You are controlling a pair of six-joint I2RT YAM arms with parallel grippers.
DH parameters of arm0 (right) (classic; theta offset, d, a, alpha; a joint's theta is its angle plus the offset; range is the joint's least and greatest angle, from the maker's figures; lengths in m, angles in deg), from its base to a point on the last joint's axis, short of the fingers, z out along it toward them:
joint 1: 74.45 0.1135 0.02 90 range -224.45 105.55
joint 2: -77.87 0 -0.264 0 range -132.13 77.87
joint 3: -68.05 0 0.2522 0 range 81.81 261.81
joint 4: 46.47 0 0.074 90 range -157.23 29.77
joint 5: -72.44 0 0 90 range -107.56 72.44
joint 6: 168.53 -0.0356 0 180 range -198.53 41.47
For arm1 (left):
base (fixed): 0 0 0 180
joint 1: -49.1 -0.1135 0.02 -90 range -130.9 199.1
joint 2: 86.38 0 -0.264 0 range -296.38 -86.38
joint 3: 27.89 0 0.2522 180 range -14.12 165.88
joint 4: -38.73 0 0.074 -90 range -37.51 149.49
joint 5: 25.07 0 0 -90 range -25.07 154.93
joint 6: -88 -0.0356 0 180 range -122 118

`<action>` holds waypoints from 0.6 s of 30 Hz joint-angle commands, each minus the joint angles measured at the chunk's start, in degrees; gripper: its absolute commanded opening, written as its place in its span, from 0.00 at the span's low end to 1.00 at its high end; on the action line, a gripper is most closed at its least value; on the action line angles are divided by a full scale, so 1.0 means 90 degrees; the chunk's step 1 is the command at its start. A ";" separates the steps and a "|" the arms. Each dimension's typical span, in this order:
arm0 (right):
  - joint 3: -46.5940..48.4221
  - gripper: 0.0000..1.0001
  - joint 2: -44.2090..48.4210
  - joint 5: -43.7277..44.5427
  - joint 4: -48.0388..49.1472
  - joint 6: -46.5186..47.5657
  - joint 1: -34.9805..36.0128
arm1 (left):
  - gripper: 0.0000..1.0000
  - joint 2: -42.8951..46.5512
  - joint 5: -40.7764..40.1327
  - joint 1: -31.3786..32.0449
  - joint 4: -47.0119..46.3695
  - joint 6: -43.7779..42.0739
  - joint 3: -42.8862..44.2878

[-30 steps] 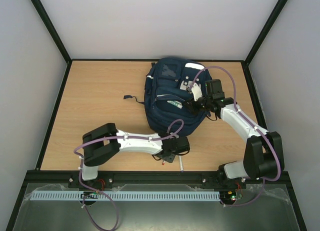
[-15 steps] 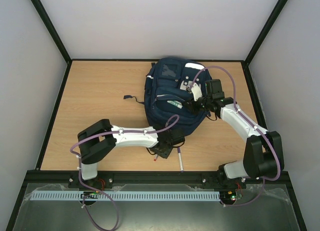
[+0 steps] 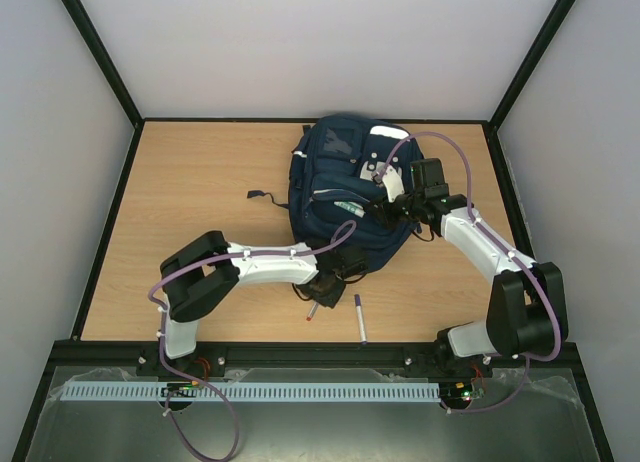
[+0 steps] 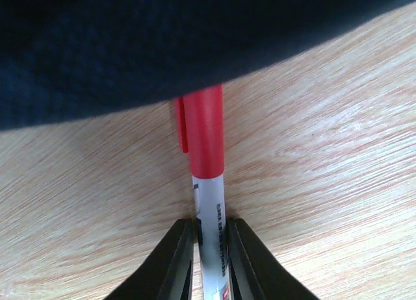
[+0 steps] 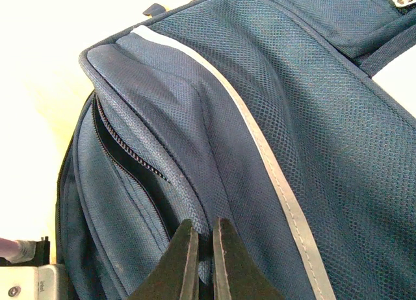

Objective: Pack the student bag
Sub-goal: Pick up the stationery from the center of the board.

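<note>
The student bag (image 3: pixel 335 197), a large navy blue fabric backpack with thin white stripes, lies at the back of the pale wooden bench (image 3: pixel 200 202), right of centre. My right arm (image 3: pixel 480 242) reaches its right flank, jaws clenched on a fold of the navy fabric; I judge it is holding a pocket open. My left arm (image 3: pixel 270 267) has swung in from the near edge to the bag's near rim. Its jaws have narrowed onto the barrel of the red-capped white marker (image 4: pixel 205 137), which lies flat with its cap end at the bag's edge. So the grasp looks made, and the lift comes next. A slim purple-capped marker (image 3: pixel 358 319) waits just beside.
</note>
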 commanded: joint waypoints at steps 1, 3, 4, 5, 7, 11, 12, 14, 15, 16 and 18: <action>0.0188 0.01 0.0058 -0.0077 -0.0281 -0.0015 -0.0033 | 0.13 -0.0137 0.0122 -0.0017 0.0062 -0.0080 -0.0168; 0.0175 0.01 0.0139 -0.0026 -0.0261 -0.0025 -0.0033 | 0.11 -0.0060 0.0023 -0.0008 0.0117 -0.0050 -0.0225; 0.0163 0.01 0.0157 -0.0018 -0.0251 -0.0025 -0.0032 | 0.10 0.0063 -0.0024 -0.0011 0.0152 -0.0031 -0.0254; 0.0160 0.01 0.0166 -0.0023 -0.0240 -0.0025 -0.0038 | 0.09 0.0183 -0.0053 -0.0012 0.0195 -0.0007 -0.0268; 0.0164 0.01 0.0142 -0.0045 -0.0269 -0.0011 -0.0034 | 0.08 0.0478 -0.0070 -0.0009 0.0279 0.0018 -0.0276; 0.0125 0.01 0.0246 -0.0078 -0.0206 -0.0035 -0.0033 | 0.06 0.1153 0.0127 -0.0011 0.0424 0.0079 -0.0254; 0.0114 0.01 0.0265 -0.0111 -0.0200 -0.0055 -0.0034 | 0.06 0.1337 0.0276 -0.0010 0.0408 0.0071 -0.0291; 0.0107 0.01 0.0263 -0.0182 -0.0192 -0.0082 -0.0032 | 0.04 0.1636 0.0548 -0.0012 0.0338 -0.0023 -0.0305; 0.0109 0.01 0.0261 -0.0199 -0.0190 -0.0083 -0.0032 | 0.03 0.1767 0.0681 -0.0012 0.0291 -0.0152 -0.0288; 0.0118 0.01 0.0250 -0.0183 -0.0203 -0.0078 -0.0032 | 0.02 0.1887 0.0749 -0.0017 0.0242 -0.0200 -0.0268; 0.0124 0.01 0.0252 -0.0135 -0.0209 -0.0052 -0.0032 | 0.02 0.2061 0.0751 -0.0091 0.0156 -0.0233 -0.0157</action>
